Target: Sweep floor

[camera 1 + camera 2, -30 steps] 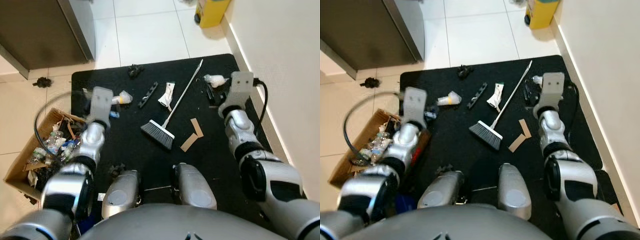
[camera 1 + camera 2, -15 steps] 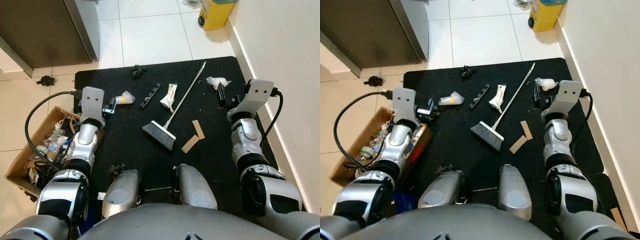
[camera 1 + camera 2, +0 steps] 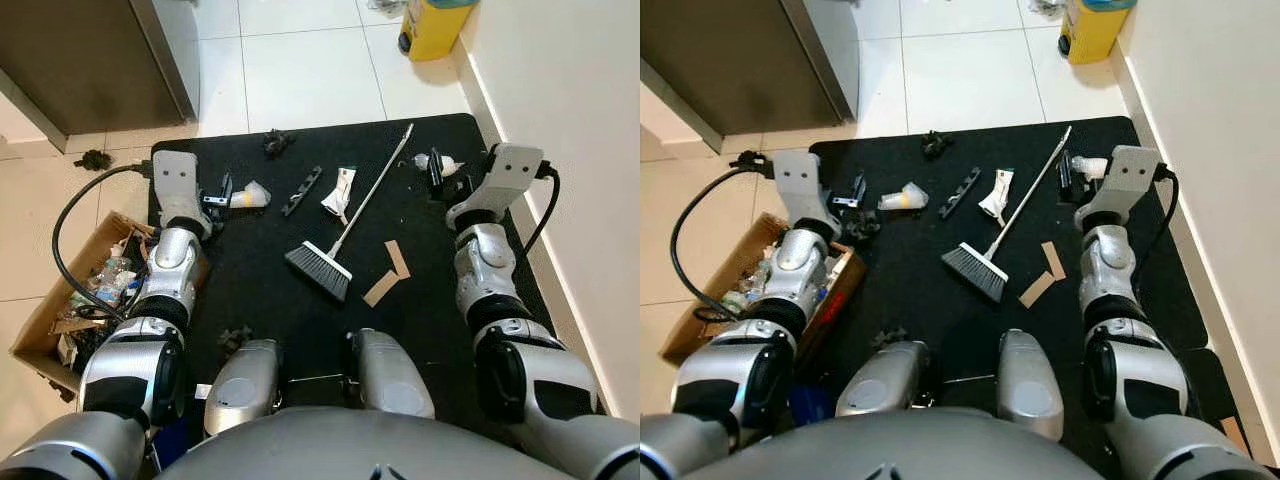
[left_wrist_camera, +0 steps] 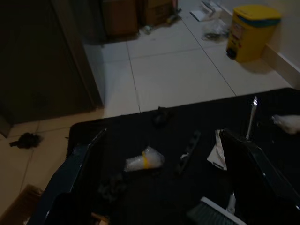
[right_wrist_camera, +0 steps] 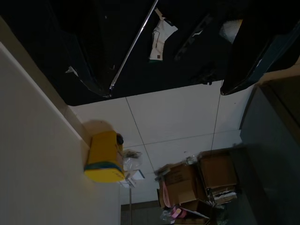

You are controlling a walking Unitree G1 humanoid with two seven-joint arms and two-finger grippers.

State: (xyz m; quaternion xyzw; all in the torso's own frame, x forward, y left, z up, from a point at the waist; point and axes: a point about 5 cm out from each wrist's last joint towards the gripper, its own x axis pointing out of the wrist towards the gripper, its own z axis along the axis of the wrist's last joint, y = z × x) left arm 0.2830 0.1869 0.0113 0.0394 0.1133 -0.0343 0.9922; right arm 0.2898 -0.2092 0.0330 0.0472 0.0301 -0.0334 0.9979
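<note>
Both arms have risen a little since a second ago: the left gripper (image 3: 222,189) now sits higher beside the clear plastic cup, and the right gripper (image 3: 436,172) is near the mat's far right corner, just beside the crumpled white wrapper (image 3: 446,163). Neither holds anything. In the left wrist view the two fingers (image 4: 70,180) stand wide apart with the mat showing between them; the right wrist view shows the same spread, its fingers (image 5: 253,58) well apart.

The broom (image 3: 345,222) lies flat on the black mat (image 3: 420,300), untouched, its grey bristle head (image 3: 317,270) toward the robot and its thin silver handle running diagonally away toward the mat's far right corner. Left of the handle's middle lies a white squeezed tube (image 3: 336,192), and further left of the handle a black strip (image 3: 300,190). The clear plastic cup (image 3: 248,195) with a yellow band rests left of that strip. Right of the bristle head two cardboard pieces (image 3: 385,273) lie touching each other. A small black clump (image 3: 273,141) sits at the mat's far edge, well apart from the broom handle.

Off the mat, on the left of the broom, an open cardboard box (image 3: 60,300) holds mixed rubbish, and another dark clump (image 3: 93,159) lies on the tiles beyond it. A yellow bin (image 3: 432,24) stands against the wall beyond the handle's tip.
</note>
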